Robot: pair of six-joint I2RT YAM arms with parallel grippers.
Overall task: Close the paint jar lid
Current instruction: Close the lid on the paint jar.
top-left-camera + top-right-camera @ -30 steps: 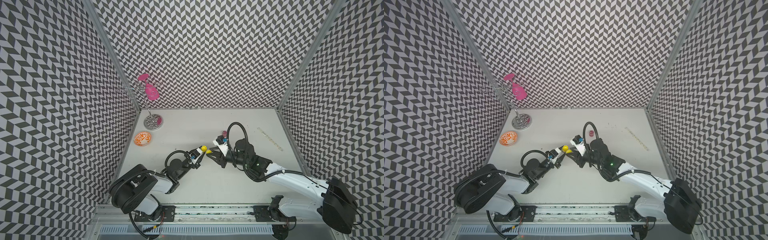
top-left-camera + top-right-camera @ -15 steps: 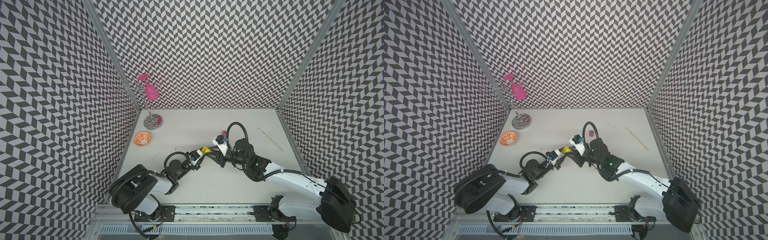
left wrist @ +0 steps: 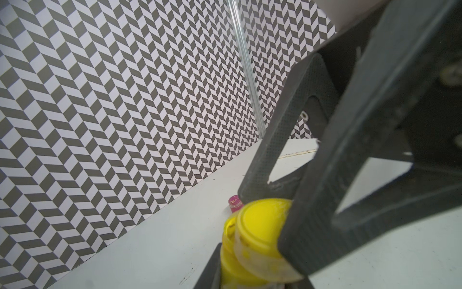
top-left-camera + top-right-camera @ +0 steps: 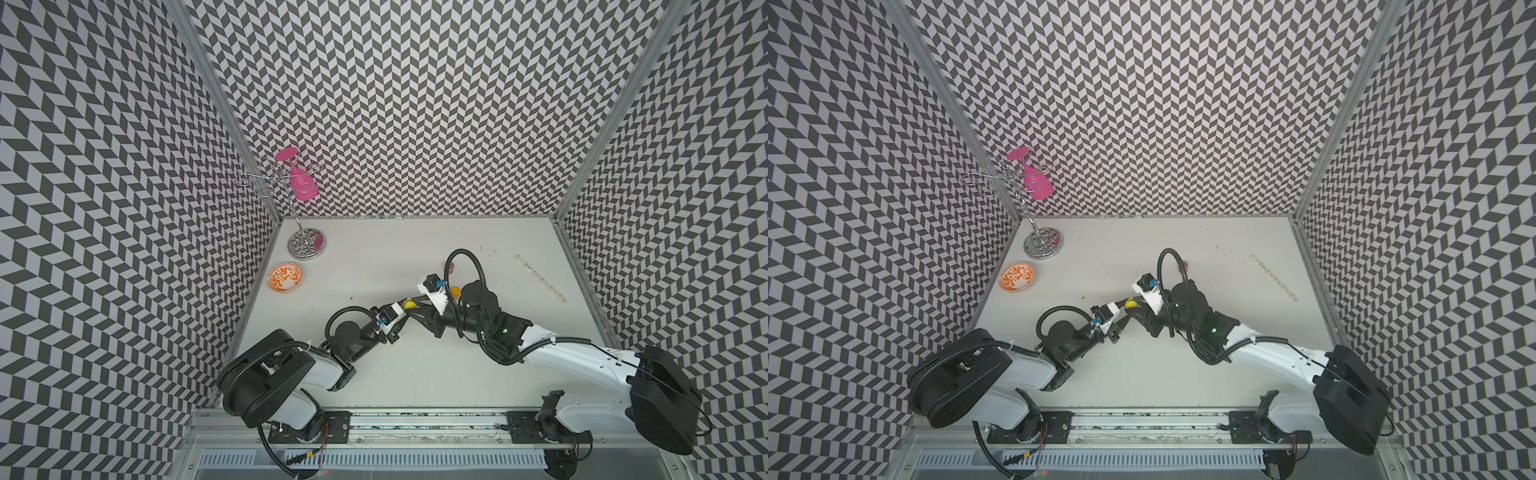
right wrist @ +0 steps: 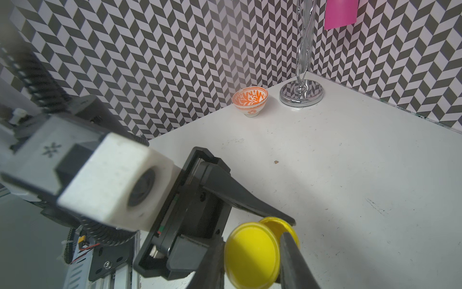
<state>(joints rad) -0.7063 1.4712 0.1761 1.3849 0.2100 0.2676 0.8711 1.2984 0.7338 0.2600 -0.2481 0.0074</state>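
A small yellow paint jar (image 3: 232,260) is clamped in my left gripper (image 3: 240,277), which is shut on it well above the table. The yellow lid (image 5: 252,255) is a flat round cap, and my right gripper (image 5: 253,265) is shut on its rim. In the left wrist view the lid (image 3: 260,225) leans tilted against the jar's mouth. From the right wrist the jar (image 5: 277,222) shows just behind the lid. In both top views the two grippers meet mid-table, with only a yellow patch of the jar (image 4: 409,304) (image 4: 1131,304) showing between them.
An orange-patterned bowl (image 4: 285,277) and a chrome stand (image 4: 306,245) holding a pink glass (image 4: 302,183) stand at the back left. A small pink jar (image 4: 450,266) and an orange one (image 4: 456,292) sit behind the right wrist. A thin strip (image 4: 539,277) lies at the right.
The right gripper has closed in on the left one, bringing the lid against the jar. Less of the yellow shows between them.
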